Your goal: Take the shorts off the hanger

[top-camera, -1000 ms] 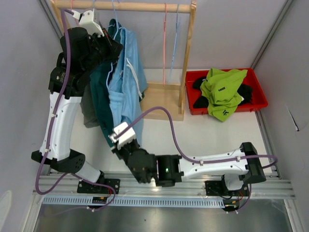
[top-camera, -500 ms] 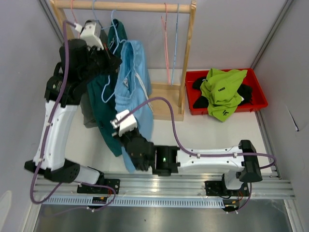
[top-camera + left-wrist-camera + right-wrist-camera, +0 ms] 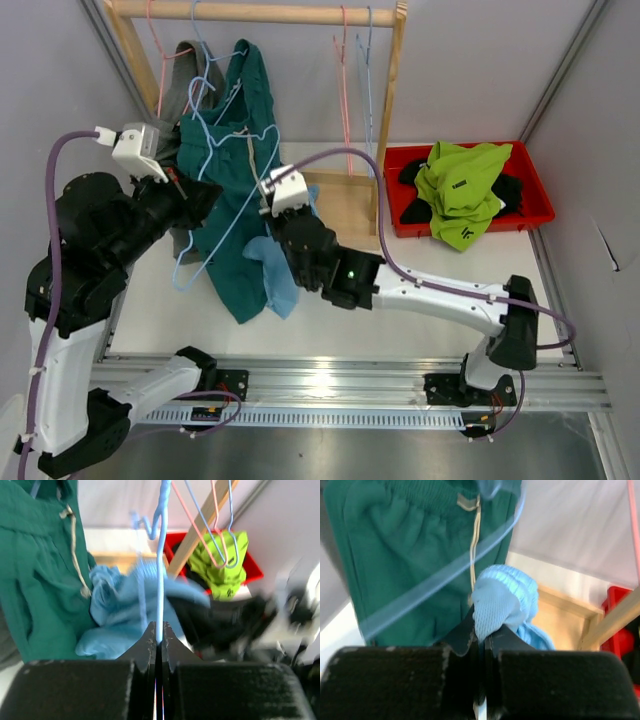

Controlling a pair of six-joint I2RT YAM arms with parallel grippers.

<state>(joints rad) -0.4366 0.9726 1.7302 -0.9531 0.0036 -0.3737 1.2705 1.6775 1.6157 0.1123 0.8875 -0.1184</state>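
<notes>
The light blue shorts (image 3: pixel 276 272) hang bunched from my right gripper (image 3: pixel 272 240), which is shut on a fold of their mesh cloth (image 3: pixel 501 602). My left gripper (image 3: pixel 190 195) is shut on the thin light blue hanger (image 3: pixel 228 216); its wire (image 3: pixel 160 580) rises straight out of the closed jaws. That hanger slants bare across the dark teal shorts (image 3: pixel 235 170), which hang from the rail with grey shorts (image 3: pixel 183 92) behind them. Lime green shorts (image 3: pixel 460 190) lie in the red bin (image 3: pixel 535 205) on top of black ones (image 3: pixel 412 208).
The wooden rack's rail (image 3: pixel 280 14) runs across the back, and its post (image 3: pixel 390 110) stands on a wooden base (image 3: pixel 345 205). Empty pink and blue hangers (image 3: pixel 346 90) hang near the post. Grey walls close in on both sides.
My left arm pulled back toward the near left with the blue hanger. My right gripper rose toward the rack with the light blue shorts, which slid off the hanger and now hang bunched.
</notes>
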